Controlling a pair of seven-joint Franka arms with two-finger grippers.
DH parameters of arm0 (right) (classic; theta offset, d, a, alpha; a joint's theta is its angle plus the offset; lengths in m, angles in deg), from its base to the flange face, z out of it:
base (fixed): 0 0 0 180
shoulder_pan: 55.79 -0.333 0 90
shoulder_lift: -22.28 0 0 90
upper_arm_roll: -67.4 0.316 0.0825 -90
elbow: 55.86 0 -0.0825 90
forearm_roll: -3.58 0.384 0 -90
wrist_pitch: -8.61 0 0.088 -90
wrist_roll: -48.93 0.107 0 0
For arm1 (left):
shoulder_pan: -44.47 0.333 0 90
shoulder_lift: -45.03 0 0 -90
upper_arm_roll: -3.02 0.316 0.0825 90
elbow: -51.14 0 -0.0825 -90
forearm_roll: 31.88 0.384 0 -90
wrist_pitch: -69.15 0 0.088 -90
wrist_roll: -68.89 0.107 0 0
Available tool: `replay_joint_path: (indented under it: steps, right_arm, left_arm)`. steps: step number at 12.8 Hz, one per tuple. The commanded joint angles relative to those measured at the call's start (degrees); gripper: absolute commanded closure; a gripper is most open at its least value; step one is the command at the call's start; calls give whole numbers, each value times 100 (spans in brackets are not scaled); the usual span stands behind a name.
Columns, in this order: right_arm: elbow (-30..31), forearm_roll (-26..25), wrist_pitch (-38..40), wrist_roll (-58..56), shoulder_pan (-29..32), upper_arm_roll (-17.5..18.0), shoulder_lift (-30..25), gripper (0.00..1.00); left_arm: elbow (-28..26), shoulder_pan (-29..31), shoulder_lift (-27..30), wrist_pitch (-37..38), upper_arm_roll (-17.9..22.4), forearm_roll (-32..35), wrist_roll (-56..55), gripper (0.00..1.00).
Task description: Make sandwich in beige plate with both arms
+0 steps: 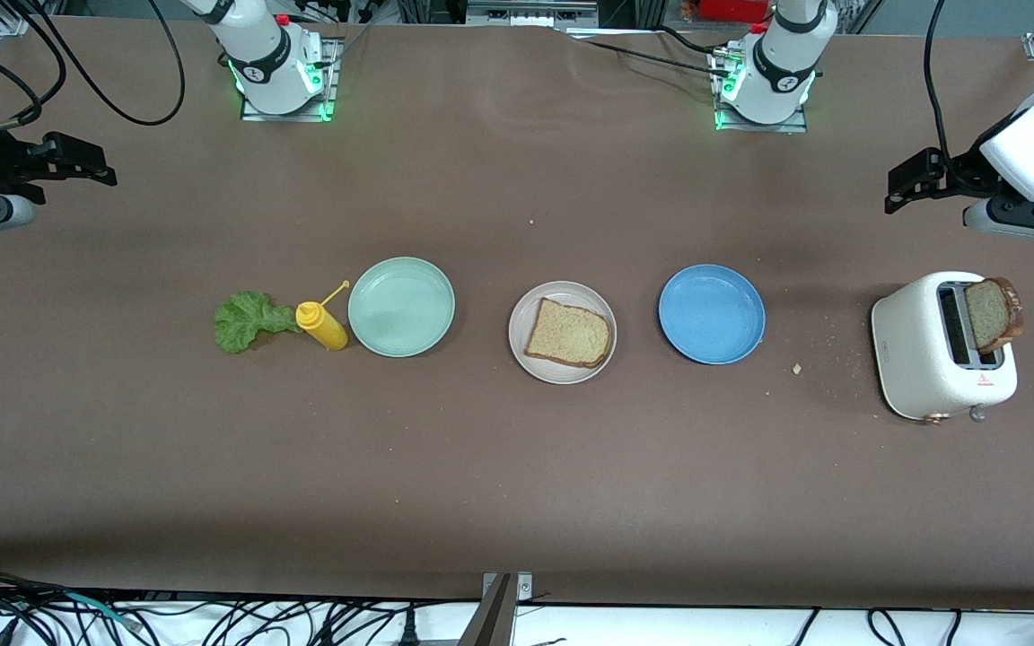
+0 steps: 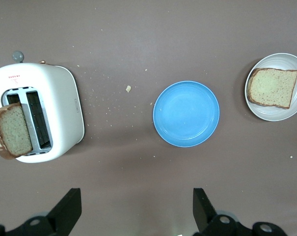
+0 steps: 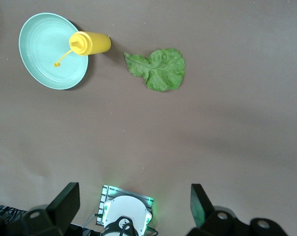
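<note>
A beige plate (image 1: 562,332) sits near the middle of the table (image 1: 517,467) with one bread slice (image 1: 569,333) lying flat on it. Beside it toward the left arm's end is a blue plate (image 1: 712,313), bare, and farther toward that end stands a white toaster (image 1: 941,346) with a second bread slice (image 1: 991,314) sticking up out of one slot, leaning over the toaster's edge; crumbs (image 1: 797,368) are scattered on the table between the blue plate and the toaster. Toward the right arm's end of the beige plate is a mint green plate (image 1: 401,306), and just beside it stands a yellow squeeze bottle (image 1: 322,325), its thin tip reaching over the plate's rim. A green lettuce leaf (image 1: 243,319) lies flat on the table, just beside the bottle on the side away from the plates. The left gripper (image 2: 133,209) hangs high over the left arm's end of the table, fingers spread wide and holding nothing. The right gripper (image 3: 133,206) hangs high over the right arm's end, also spread wide and holding nothing. Both are well apart from the plates.
</note>
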Motion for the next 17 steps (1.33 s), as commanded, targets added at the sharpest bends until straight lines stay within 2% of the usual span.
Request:
replay_joint_path:
  steps: [1, 8, 12, 17]
  right_arm:
    - [-83, 118, 3, -4, 31, -28, 24, 0]
    - [-92, 294, -225, 40, 31, -36, 59, 0]
    - [-100, 233, -436, -65, 22, -221, 33, 0]
    - [-92, 66, -629, 14, -30, -186, 33, 0]
  left_arm:
    - [-47, -15, 61, -77, -11, -66, -33, 0]
    - [-38, -24, 61, -77, -19, 83, -59, 0]
    - [-47, -24, 61, -77, -19, 83, -59, 0]
    - [-38, -32, 61, -68, -19, 92, -59, 0]
